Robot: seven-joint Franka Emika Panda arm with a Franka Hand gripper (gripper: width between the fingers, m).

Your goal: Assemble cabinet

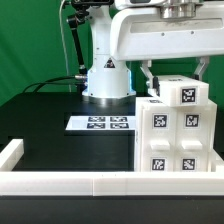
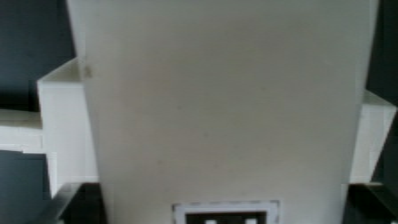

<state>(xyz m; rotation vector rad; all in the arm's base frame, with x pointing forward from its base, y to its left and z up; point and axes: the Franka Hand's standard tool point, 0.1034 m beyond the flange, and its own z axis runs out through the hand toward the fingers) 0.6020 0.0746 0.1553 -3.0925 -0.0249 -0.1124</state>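
The cabinet (image 1: 176,130), a large white box with black-and-white tags on its front, stands upright on the black table at the exterior view's right. A separate, smaller tagged part (image 1: 184,93) is at its top. My gripper (image 1: 176,76) comes down from above, with one finger on each side of that top part, and looks shut on that part. In the wrist view the smaller part's plain white face (image 2: 214,100) fills most of the picture, with one tag (image 2: 228,213) at the edge. The fingertips show only as dark corners beside it.
The marker board (image 1: 100,123) lies flat on the table in front of the robot base (image 1: 106,80). A low white rail (image 1: 90,182) runs along the front edge, with another (image 1: 10,152) at the exterior view's left. A green backdrop stands behind.
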